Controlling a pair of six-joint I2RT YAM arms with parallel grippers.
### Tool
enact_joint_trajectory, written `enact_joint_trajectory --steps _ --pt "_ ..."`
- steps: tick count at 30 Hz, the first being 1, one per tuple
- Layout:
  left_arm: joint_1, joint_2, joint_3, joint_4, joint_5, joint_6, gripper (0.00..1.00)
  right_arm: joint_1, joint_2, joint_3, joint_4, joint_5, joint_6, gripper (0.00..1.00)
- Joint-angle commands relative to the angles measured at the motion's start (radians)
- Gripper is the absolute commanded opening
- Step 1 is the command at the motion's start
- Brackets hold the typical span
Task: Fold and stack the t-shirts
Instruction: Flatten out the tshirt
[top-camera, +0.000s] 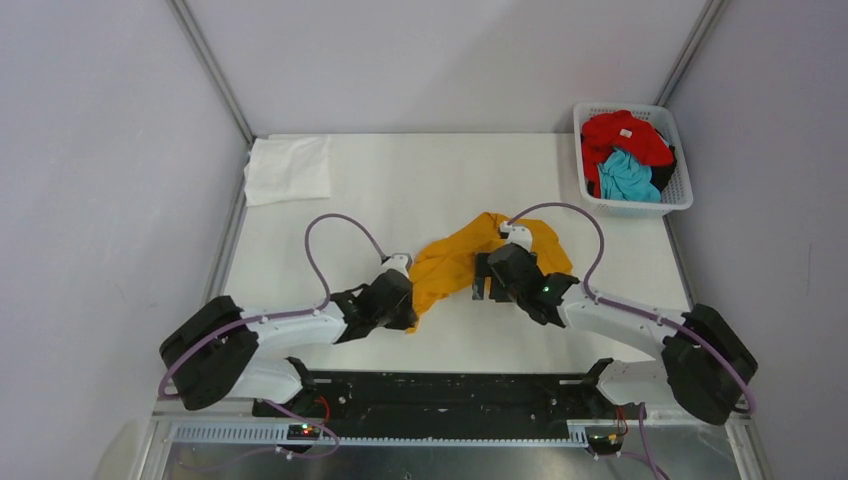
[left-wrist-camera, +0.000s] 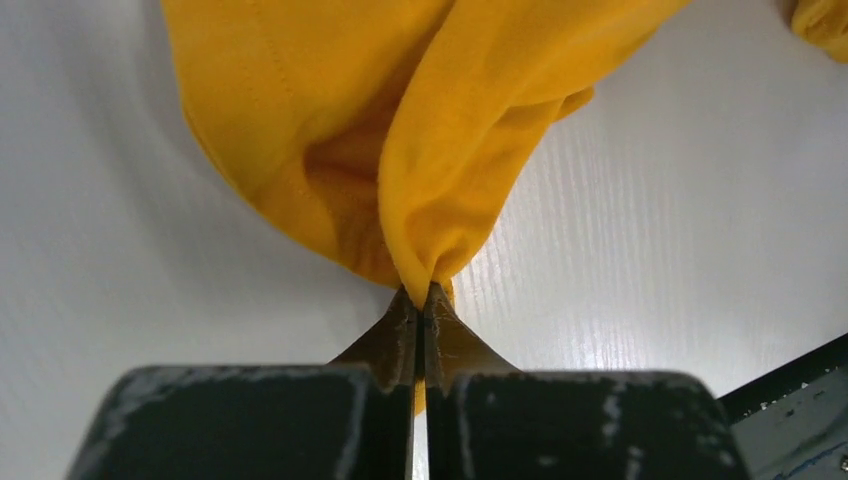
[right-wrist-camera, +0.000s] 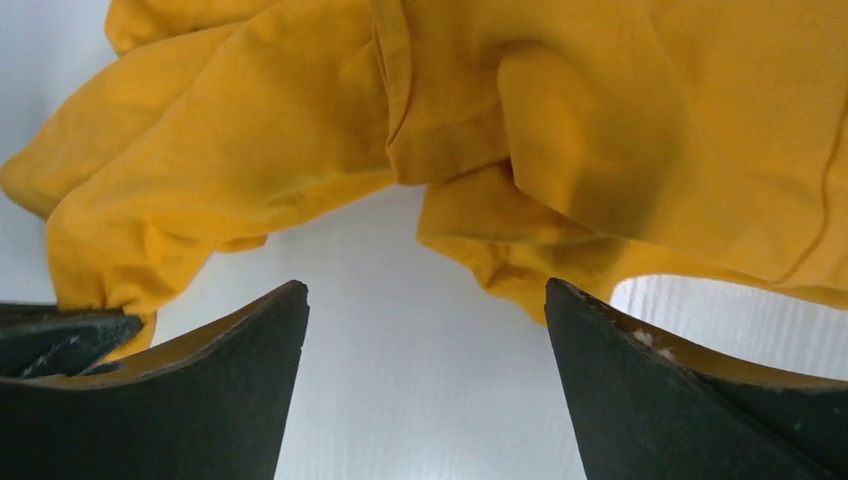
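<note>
A mustard-orange t-shirt (top-camera: 455, 262) lies crumpled in the middle of the table. My left gripper (top-camera: 408, 300) is shut on a bunched fold of it at its near left end; the pinch shows in the left wrist view (left-wrist-camera: 421, 292), with the shirt (left-wrist-camera: 400, 120) rising from the jaws. My right gripper (top-camera: 487, 283) is open and empty just right of the shirt's middle. In the right wrist view its fingers (right-wrist-camera: 250, 340) stand wide apart over bare table, the shirt (right-wrist-camera: 560, 110) just beyond them. A folded white t-shirt (top-camera: 288, 168) lies at the far left. Red (top-camera: 625, 135) and turquoise (top-camera: 628, 178) t-shirts sit in the basket.
A white lattice basket (top-camera: 682, 195) stands at the far right corner, beside the right wall. Purple cables loop above both wrists. The table (top-camera: 420, 180) shows bare white surface behind the shirt. A black rail (top-camera: 440, 395) runs along the near edge.
</note>
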Motion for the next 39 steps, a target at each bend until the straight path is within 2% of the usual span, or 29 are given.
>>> enact_joint_trajectory --steps 1,5,8,9,10,12,15,16,17,21,23,29,33,39 --pt "-0.004 -0.053 0.013 -0.042 -0.074 0.001 0.0 0.009 0.08 -0.001 0.155 0.084 0.083 0.87" --pt "-0.005 -0.121 0.005 -0.062 -0.068 0.008 0.0 0.006 0.149 -0.001 0.216 0.189 0.139 0.75" --pt "-0.006 -0.169 -0.001 -0.064 -0.058 0.01 0.0 -0.001 0.167 -0.002 0.253 0.266 0.17 0.5" --pt "-0.005 -0.179 -0.002 -0.065 -0.063 0.011 0.0 -0.009 0.174 -0.001 0.257 0.28 0.183 0.46" --pt "-0.004 -0.198 -0.002 -0.065 -0.066 0.014 0.0 -0.015 0.176 -0.002 0.257 0.301 0.188 0.35" --pt "-0.005 -0.232 -0.001 -0.071 -0.093 0.024 0.0 -0.038 0.185 -0.001 0.241 0.333 0.22 0.2" --pt "-0.005 -0.295 0.004 -0.085 -0.144 0.04 0.0 -0.081 0.19 -0.001 0.187 0.353 0.257 0.12" --pt "-0.004 -0.307 0.009 -0.086 -0.153 0.048 0.0 -0.089 0.182 -0.004 0.177 0.363 0.255 0.03" --pt "-0.004 -0.327 0.012 -0.087 -0.158 0.053 0.0 -0.092 0.175 -0.006 0.179 0.366 0.249 0.0" --pt "-0.005 -0.392 0.034 -0.14 -0.235 0.061 0.0 -0.097 0.079 -0.022 0.176 0.363 0.16 0.0" --pt "-0.005 -0.433 0.058 -0.174 -0.288 0.071 0.0 -0.095 -0.024 -0.023 0.165 0.378 0.088 0.0" --pt "-0.002 -0.577 0.233 -0.25 -0.449 0.155 0.0 -0.111 -0.456 0.01 0.184 0.36 -0.189 0.0" --pt "-0.002 -0.651 0.352 -0.263 -0.53 0.24 0.0 -0.162 -0.658 0.117 0.183 0.203 -0.329 0.0" --pt "-0.002 -0.774 0.515 -0.291 -0.584 0.364 0.0 -0.166 -0.739 0.352 0.154 0.122 -0.409 0.0"
